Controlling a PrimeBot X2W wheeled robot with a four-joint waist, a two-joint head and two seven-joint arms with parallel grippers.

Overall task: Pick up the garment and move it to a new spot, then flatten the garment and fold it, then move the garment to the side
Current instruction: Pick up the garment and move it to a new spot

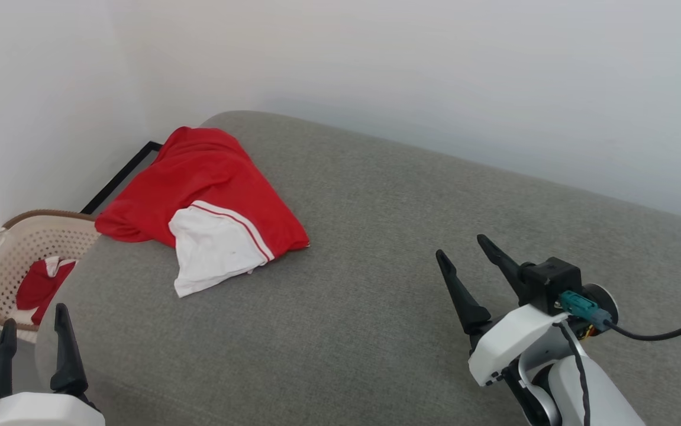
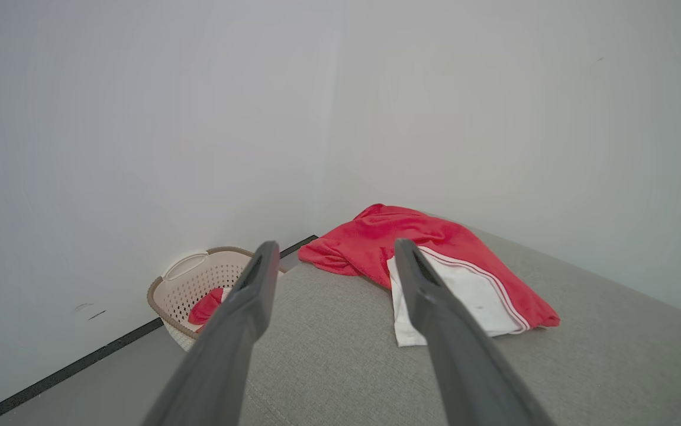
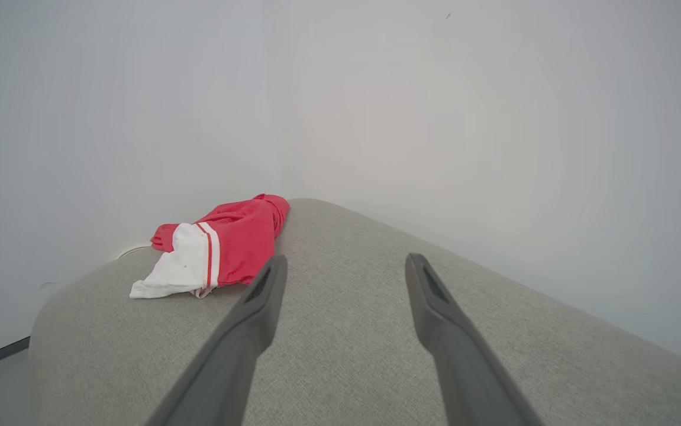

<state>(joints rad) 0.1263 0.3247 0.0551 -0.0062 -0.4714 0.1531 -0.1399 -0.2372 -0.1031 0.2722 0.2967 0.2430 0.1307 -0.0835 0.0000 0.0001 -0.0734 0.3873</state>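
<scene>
Garment (image 1: 216, 177) (image 2: 375, 236) (image 3: 239, 236): lies bunched on a grey padded surface (image 1: 375, 296), at its far-left corner in head view, close to where the walls meet. Touched by neither pincer.
Garment look: mostly bright red, rumpled w/ soft folds, not flat. A white panel w/ a thin red stripe along its edge is on the near side, toward the robot. Its left end droops at the surface's left edge.
Surface round it: bare grey fabric lies btw. the garment and both pincers.
Basket (image 1: 50, 216) (image 2: 157, 296): beige, perforated, brown rim, handle cut-out. It stands on the floor just beside the surface's left edge, below the garment's left end.
Basket contents: a smaller red-and-white cloth (image 1: 38, 284) (image 2: 207, 307), crumpled against the near wall.
L pincer (image 1: 34, 316) (image 2: 335, 245): lower left in head view, by the surface's near-left corner, near the basket. Fingers spread wide, empty, well apart from the garment.
R pincer (image 1: 460, 245) (image 3: 347, 259): lower right in head view, above the surface's mid-right. Fingers spread apart, empty, pointing toward the far wall, well apart from the garment.
Cable (image 1: 659, 334): black, runs from a teal plug (image 1: 577, 305) at the R wrist off to the right.
Room: plain white walls, and a black strip (image 1: 118, 174) along the wall foot by the floor.
</scene>
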